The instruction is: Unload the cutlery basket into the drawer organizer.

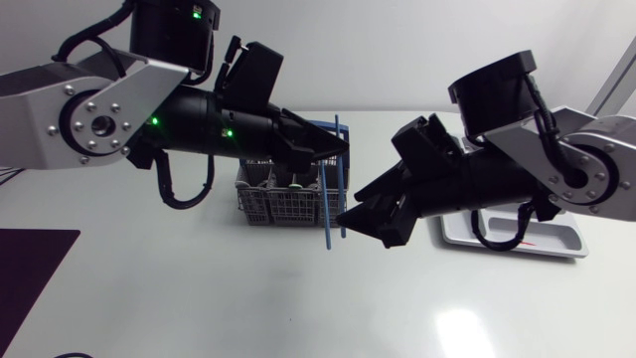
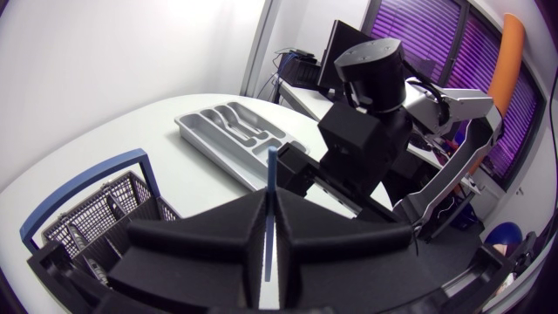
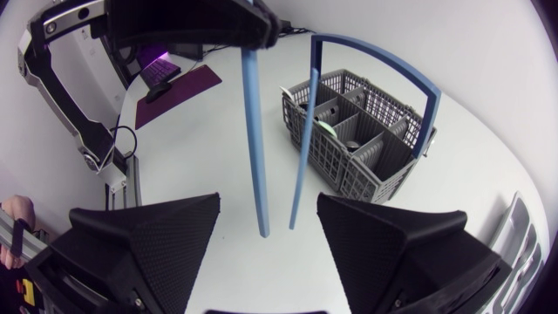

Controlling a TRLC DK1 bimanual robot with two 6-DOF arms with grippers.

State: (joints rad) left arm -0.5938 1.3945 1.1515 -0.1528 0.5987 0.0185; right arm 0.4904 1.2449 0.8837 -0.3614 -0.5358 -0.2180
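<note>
Above the tabletop (image 1: 199,298), the blue utensil (image 3: 253,139) clamped by the left end effector (image 2: 268,209) could drop if the open right end effector (image 3: 268,209) misgrips.

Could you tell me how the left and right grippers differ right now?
The left gripper is shut on the blue stick; the right gripper is open, straddling it without touching. The left gripper is at the stick's upper end, the right gripper at its lower end. Both are matte black, beside the cutlery basket.
</note>
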